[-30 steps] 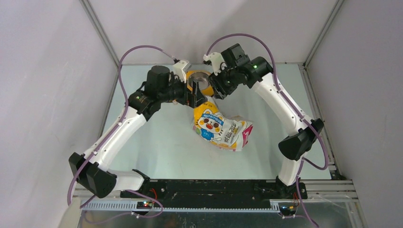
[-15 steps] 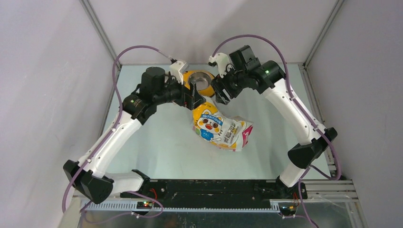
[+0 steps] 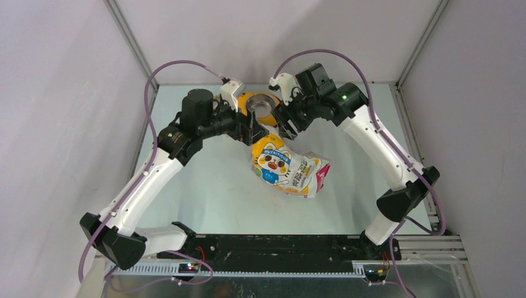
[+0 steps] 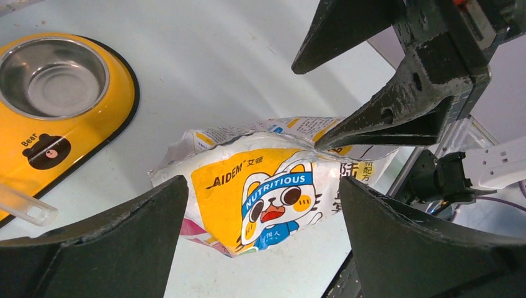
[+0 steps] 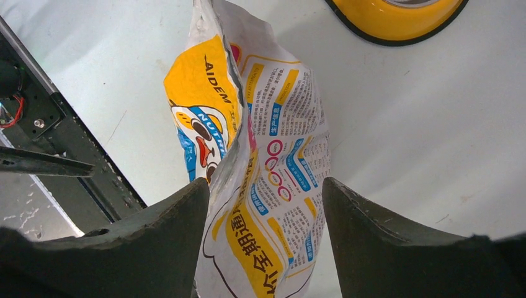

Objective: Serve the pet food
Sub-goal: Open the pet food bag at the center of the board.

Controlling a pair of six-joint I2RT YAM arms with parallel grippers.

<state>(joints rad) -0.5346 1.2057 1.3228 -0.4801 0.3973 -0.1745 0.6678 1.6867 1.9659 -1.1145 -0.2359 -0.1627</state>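
Pale table [image 3: 205, 186], plain grey walls round it. You won't see the pet food as loose kibble in any view. Judge it to be inside the bag [image 3: 288, 169], which stands upright mid-table, cat print facing the arms, on the arms' side of the yellow feeder [image 4: 118, 93].

Key relation: the bag's top edge runs from its far-left end, just beside the feeder, down toward near-right, with a bend in it. The feeder end is crumpled, and both grippers sit at that end.

- Right gripper [image 5: 263, 185]: jaws apart, astride the bag's top edge. In the left wrist view its lower fingertip touches the top of the bag and the upper finger is up in the air, so nothing is clamped.
- Left gripper [image 4: 260, 186]: jaws spread wide, hovering above the printed face, clear of it, holding nothing.

Your right arm is the nearer one and already in contact. A pinch on that top edge looks like its job, with the feeder lying just beyond for a tip.

Containers: the steel bowl [image 4: 53, 77] in the feeder is bare metal, no food. Any second bowl is hidden. The translucent scoop [image 4: 22, 208] shows only one end, just beside the feeder's rim, so its contents can't be told. Whether the bag's mouth is open can't be told either.
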